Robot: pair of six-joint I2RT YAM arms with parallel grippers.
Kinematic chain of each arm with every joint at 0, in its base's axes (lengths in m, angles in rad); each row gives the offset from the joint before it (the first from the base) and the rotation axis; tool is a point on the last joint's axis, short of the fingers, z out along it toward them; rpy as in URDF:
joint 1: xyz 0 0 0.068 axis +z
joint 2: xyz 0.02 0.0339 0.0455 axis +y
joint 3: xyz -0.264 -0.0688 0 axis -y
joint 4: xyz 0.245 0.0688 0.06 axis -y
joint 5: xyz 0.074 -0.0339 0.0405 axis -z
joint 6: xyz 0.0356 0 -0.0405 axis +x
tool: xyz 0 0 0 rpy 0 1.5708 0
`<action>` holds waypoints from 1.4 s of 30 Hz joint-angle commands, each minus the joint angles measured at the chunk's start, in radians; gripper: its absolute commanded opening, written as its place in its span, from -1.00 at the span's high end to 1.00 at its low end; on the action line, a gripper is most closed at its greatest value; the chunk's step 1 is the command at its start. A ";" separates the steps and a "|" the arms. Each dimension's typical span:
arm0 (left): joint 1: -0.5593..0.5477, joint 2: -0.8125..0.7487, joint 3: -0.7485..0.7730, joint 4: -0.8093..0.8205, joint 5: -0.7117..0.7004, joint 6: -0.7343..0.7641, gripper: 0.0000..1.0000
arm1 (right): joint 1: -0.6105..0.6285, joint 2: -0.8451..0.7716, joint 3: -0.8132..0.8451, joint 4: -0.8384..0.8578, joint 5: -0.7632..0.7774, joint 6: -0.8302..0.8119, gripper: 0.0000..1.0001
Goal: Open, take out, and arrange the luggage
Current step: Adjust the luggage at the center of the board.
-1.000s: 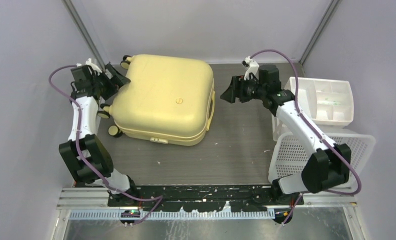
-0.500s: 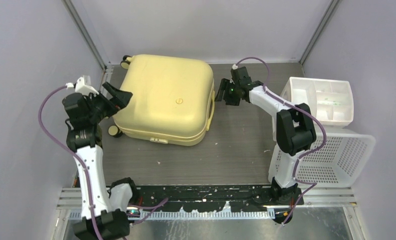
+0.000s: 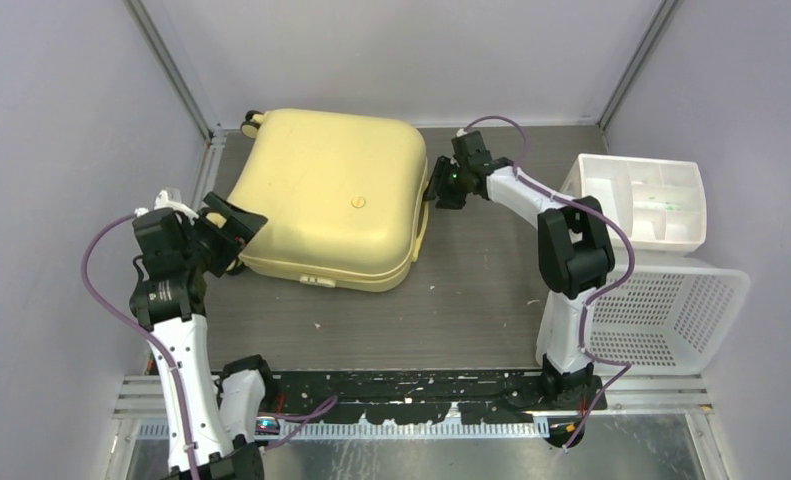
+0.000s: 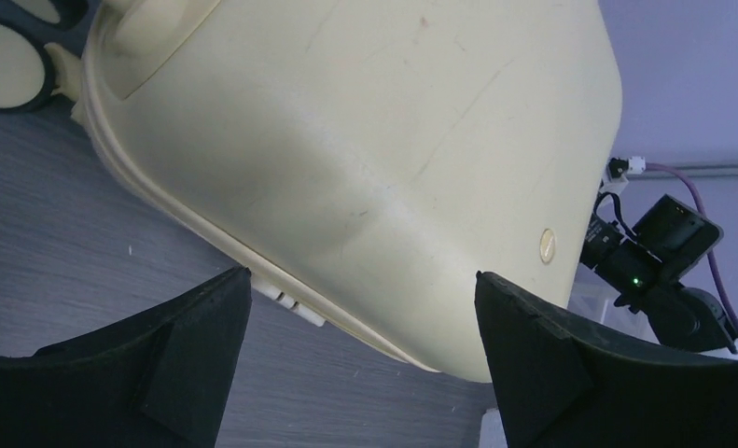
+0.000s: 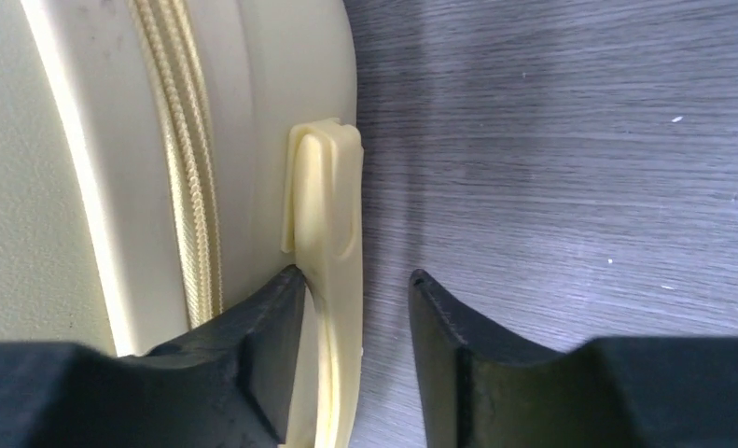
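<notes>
Grey desk (image 3: 471, 300), walled on three sides, with bare surface across the lower centre of the frame. Luggage (image 3: 331, 195) lies flat and shut at upper left, its left edge near the side rail. Left tool (image 3: 239, 232) gapes wide, empty, at its lower-left corner. Right tool (image 5: 355, 275) is part open astride the side handle (image 5: 327, 205): one finger (image 5: 271, 317) tucked behind it, the other apart.

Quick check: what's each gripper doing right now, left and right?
Left gripper: open, empty, facing the luggage.
Right gripper: open, straddling the side handle, not clamped on it yet.
</notes>
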 commanded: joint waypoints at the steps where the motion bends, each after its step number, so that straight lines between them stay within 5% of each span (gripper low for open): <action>1: -0.034 -0.003 0.042 -0.149 -0.165 -0.108 -0.82 | 0.005 0.011 0.015 -0.011 0.075 -0.001 0.10; 5: -0.044 -0.025 0.009 -0.194 -0.278 -0.146 -0.84 | 0.000 -0.056 -0.030 0.006 0.119 -0.008 0.34; 12: -0.044 -0.026 -0.110 -0.030 -0.160 -0.242 -0.82 | -0.006 -0.089 -0.106 0.022 0.077 0.012 0.63; 31: -0.078 0.224 -0.201 0.375 -0.063 -0.310 -0.61 | -0.073 -0.441 -0.513 0.055 0.060 0.020 0.67; 35: -0.122 0.325 -0.167 0.427 -0.082 -0.298 -0.61 | -0.070 -0.556 -0.539 0.050 0.052 -0.019 0.40; 39: -0.137 0.411 -0.134 0.483 -0.082 -0.273 -0.60 | -0.070 -0.664 -0.522 0.000 0.082 -0.071 -0.26; 42: -0.138 0.452 -0.101 0.507 -0.082 -0.243 -0.60 | -0.071 -0.716 -0.480 -0.065 0.104 -0.121 -0.42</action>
